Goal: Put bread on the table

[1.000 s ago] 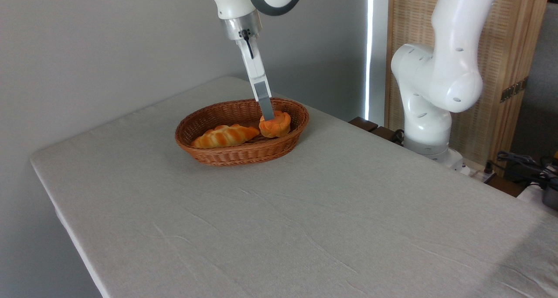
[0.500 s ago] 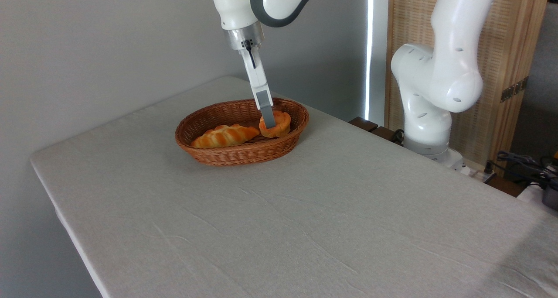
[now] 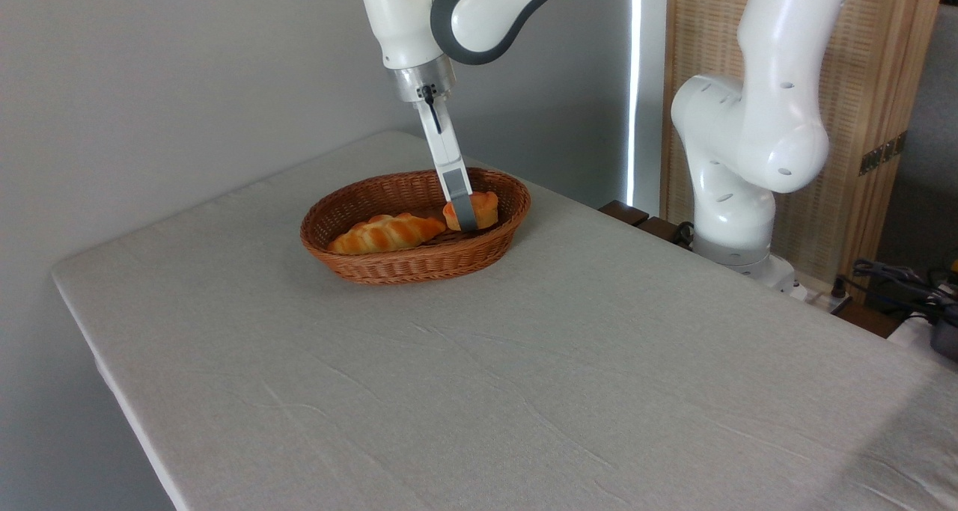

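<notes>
Where the wicker basket point(image 3: 415, 227) sat on the far part of the table point(image 3: 524, 361): gripper point(image 3: 465, 215) lowered into its right end, one grey finger point(image 3: 458, 197) seen edge-on across the front of the bread point(image 3: 479, 209). Second finger hidden behind the first; gap between them not readable, so spread or pinched could not be told. Finger appeared to touch the bun's front face, tip near the basket floor.

Against the frame half a second earlier: gripper lower by a little, tip deeper beside the bun; bun lower and flatter in outline, less of its orange top showing.

Bread: still inside the basket, right end, just beside the braided loaf point(image 3: 385, 233). Roundish, slightly wider than tall, width running left to right; no clear pointing direction.
</notes>
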